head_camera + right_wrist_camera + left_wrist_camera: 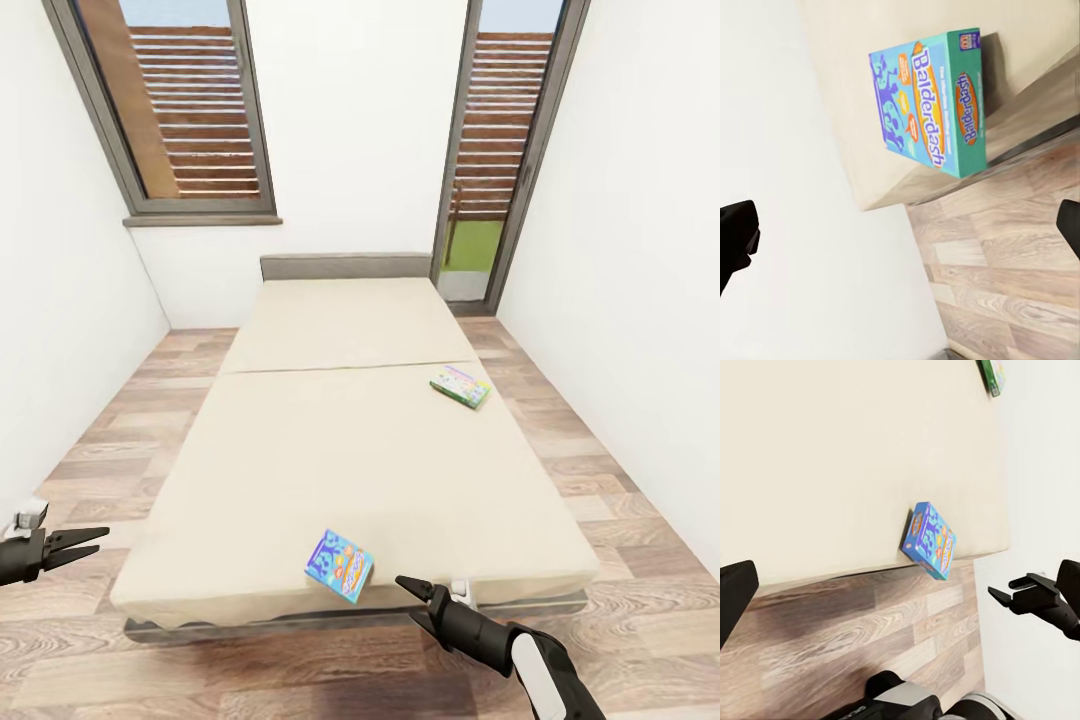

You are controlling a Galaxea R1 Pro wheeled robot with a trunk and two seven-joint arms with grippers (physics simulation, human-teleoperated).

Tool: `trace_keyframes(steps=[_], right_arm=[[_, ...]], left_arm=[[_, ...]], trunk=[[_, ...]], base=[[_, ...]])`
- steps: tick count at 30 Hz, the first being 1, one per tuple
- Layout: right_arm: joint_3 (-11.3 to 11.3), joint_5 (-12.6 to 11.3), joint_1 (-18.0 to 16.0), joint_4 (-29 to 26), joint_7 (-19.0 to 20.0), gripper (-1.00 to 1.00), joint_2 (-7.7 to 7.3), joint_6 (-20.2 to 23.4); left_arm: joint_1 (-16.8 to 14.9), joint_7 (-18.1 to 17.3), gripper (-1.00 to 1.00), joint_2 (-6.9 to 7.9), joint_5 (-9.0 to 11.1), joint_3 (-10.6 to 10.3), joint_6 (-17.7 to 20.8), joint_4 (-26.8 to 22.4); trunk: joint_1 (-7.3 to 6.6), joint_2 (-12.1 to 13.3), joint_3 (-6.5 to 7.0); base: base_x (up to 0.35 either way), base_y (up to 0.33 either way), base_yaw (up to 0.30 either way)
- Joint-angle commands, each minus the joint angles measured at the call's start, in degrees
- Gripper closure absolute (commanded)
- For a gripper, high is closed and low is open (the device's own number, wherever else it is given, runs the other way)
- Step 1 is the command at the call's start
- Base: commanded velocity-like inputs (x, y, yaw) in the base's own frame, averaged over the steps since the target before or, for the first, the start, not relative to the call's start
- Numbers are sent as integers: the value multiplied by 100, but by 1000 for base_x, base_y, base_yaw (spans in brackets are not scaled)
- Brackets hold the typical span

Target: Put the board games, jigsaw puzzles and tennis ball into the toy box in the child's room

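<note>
Blue flat cardboard board game box [339, 565] lay on the cream mattress of the bed [350, 450], overhanging its near edge. Right pincer [418, 595] hovered beside it, jaws spread wide and empty. Box probably light, stiff; best pinched across the overhanging edge.

The bed [350, 440] is viewed by the head camera from beyond its foot, looking forward and down toward the windowed far wall. The blue game box [929, 541] at the mattress edge is seen from some way off by the left wrist camera, and from close by the right wrist camera [932, 101]. That box [339, 565] is shared by all three views.
</note>
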Motion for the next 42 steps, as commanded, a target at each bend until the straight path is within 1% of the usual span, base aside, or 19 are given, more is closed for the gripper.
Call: trace_keyframes(steps=[1, 13, 31, 42], right_arm=[[-24, 6, -4, -1, 16, -100, 7, 35], [-20, 9, -4, -1, 16, -100, 10, 35], [-8, 10, -4, -1, 16, -100, 15, 35], [-7, 10, -4, -1, 24, -100, 8, 35]], left_arm=[[-3, -21, -100, 1, 0, 3, 60, 1], [-1, -23, -100, 1, 5, 21, 30, 1], [10, -27, -100, 1, 9, 46, 17, 1], [14, -24, -100, 1, 9, 51, 11, 1]], trunk=[[22, -44, -23], [286, -525, -239], [286, -525, -239], [286, -525, -239]], base=[[0, 0, 0], [0, 0, 0], [0, 7, 0], [0, 212, 0]])
